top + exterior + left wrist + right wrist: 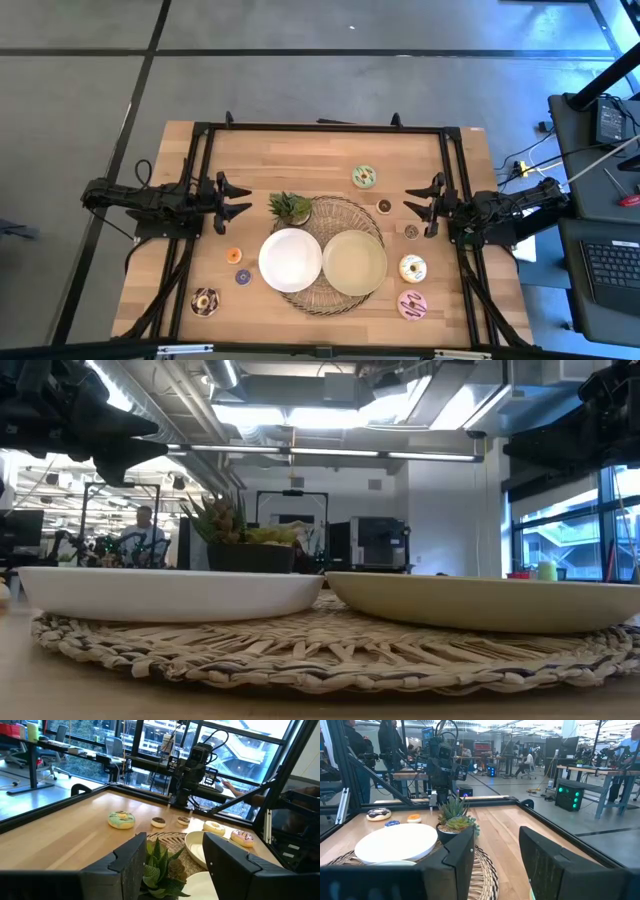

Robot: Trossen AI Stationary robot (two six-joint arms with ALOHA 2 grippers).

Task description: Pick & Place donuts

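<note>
Donuts: eight loose on table (250, 150), green donut (364, 177) farthest | left gripper (243, 197): wide, empty | right gripper (411, 206): wide, empty

A grey floor (300, 70) crossed by dark lines surrounded the wooden counter (300, 160). Long ceiling lights (300, 415) glowed over an open workshop with desks (580, 770), chairs and several people, and tall windows (165, 735) lined one side. A keyboard (610, 270) sat on a dark desk nearby.
</note>
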